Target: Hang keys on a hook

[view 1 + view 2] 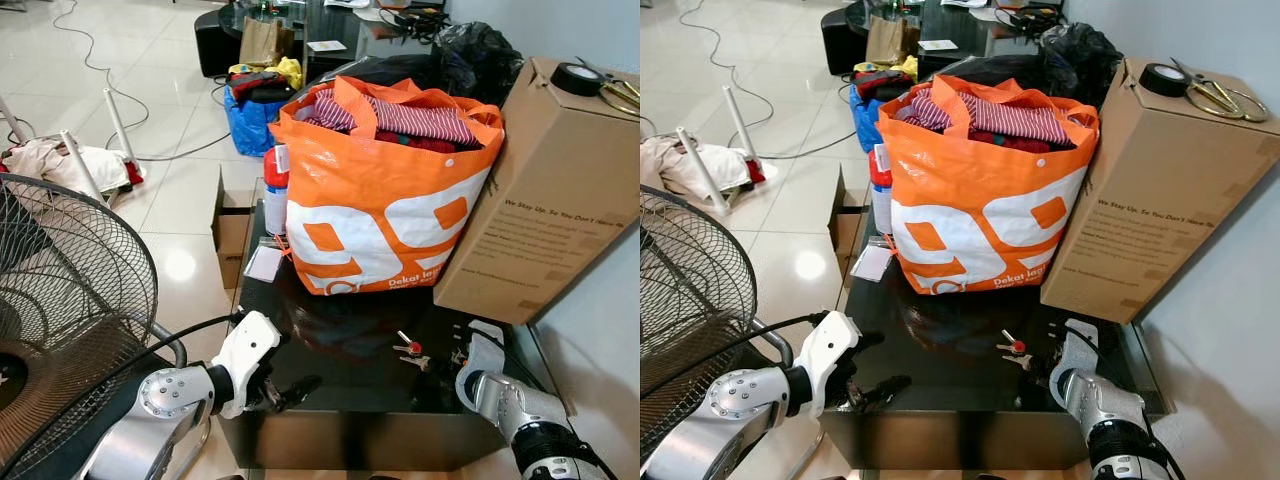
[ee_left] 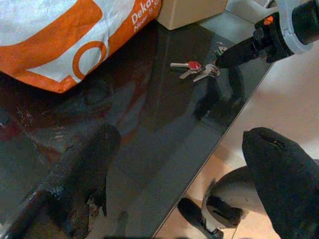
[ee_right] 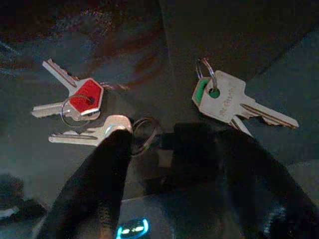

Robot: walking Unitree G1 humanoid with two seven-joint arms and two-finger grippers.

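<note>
Lying flat on the glossy black bench [image 1: 340,400], the keys [image 1: 410,352] sit near its front right part: a bunch with a red-capped key and two plain silver ones on small rings. In the right wrist view a second silver key [image 3: 234,99] with a green tab on its own ring lies just beside the bunch [image 3: 82,112].

The right pincer [image 3: 172,144] is down at the bench surface, right at the bunch. Its fingers stand parted, and one fingertip [image 3: 112,144] touches the head of the nearest silver key and its ring. Nothing is gripped between the fingers. In the left wrist view this pincer [image 2: 224,55] reaches the keys from the bench's right end.

The left pincer [image 1: 285,390] hovers over the front left part of the bench, well apart from the keys. Its fingers [image 2: 82,174] are spread wide and hold nothing.

Behind the keys stands a large orange and white shopping bag [image 1: 385,215] stuffed with striped and red cloth. A tall brown cardboard box [image 1: 545,190] leans to the right of it, touching the bag, with a roll of black tape [image 1: 577,78] and scissors [image 1: 622,92] on top. A standing fan [image 1: 60,310] is at the left, on the tiled floor.
</note>
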